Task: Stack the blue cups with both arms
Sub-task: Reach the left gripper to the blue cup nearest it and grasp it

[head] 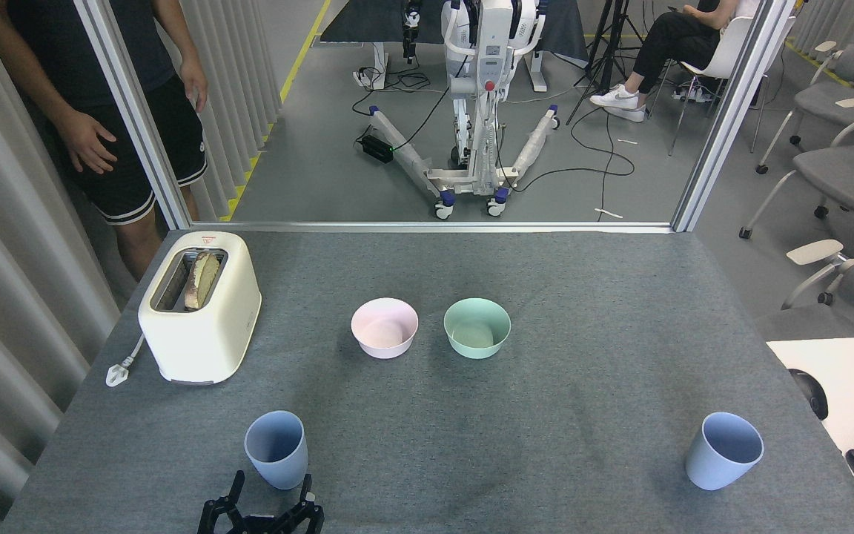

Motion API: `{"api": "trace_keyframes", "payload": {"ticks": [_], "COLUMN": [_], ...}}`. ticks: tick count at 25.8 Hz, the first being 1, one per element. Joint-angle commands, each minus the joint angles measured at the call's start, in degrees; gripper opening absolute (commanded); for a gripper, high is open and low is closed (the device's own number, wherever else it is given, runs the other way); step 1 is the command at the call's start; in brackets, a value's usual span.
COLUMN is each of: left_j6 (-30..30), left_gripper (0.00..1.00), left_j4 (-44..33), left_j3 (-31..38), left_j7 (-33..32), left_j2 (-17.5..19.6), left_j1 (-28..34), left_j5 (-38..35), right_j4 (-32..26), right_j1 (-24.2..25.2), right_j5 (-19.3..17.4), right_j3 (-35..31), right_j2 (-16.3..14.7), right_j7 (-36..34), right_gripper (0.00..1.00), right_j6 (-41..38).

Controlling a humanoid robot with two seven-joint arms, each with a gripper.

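Pale blue matte plastic tumblers stand upright and well apart on the grey table: left cup, right cup. Likely light, stiff, slightly slippery; grip mid-wall. Black left tool sits just beside the left cup, fingers spread, empty.

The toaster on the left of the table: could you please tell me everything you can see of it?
The toaster is cream-white with rounded corners and looks like smooth plastic. It stands upright on the grey table, near the far left corner. Its single top slot has a metal-looking rim, and a browned slice of bread stands in it. A small red mark sits on the top at the far end. A white cord ends in a plug lying loose on the table, unplugged.
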Motion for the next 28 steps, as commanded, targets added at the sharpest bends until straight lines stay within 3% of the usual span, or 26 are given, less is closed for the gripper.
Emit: {"api": "trace_keyframes", "payload": {"ticks": [1, 15, 24, 26, 28], "left_j6": [-0.06, -0.33, -0.24, -0.42, -0.68], "left_gripper": [1.00, 0.99, 0.51, 0.44, 0.44], "left_j4": [1.90, 5.50, 4.80, 4.27, 2.08], "left_j3": [0.02, -0.16, -0.16, -0.16, -0.24], "left_j7": [-0.25, -0.25, -0.25, -0.25, -0.25], "left_j2": [-0.05, -0.05, -0.05, -0.05, -0.05], "left_j1": [-2.37, -6.06, -5.71, -5.36, -4.65], "left_j5": [0.58, 1.02, 1.02, 1.28, 1.90], "right_j4": [0.09, 0.79, 0.79, 0.79, 0.79], "right_j1": [0.01, 0.01, 0.01, 0.01, 0.01], "right_j5": [-0.34, -0.51, -0.51, -0.51, -0.51], "right_j3": [0.01, 0.27, 0.27, 0.36, 0.36], "right_j2": [0.02, 0.02, 0.02, 0.02, 0.02], "right_j7": [-0.08, -0.08, -0.08, -0.08, -0.08], "right_gripper": [1.00, 1.00, 1.00, 1.00, 1.00], "right_j6": [-0.09, -0.01, -0.01, -0.01, -0.01]}}
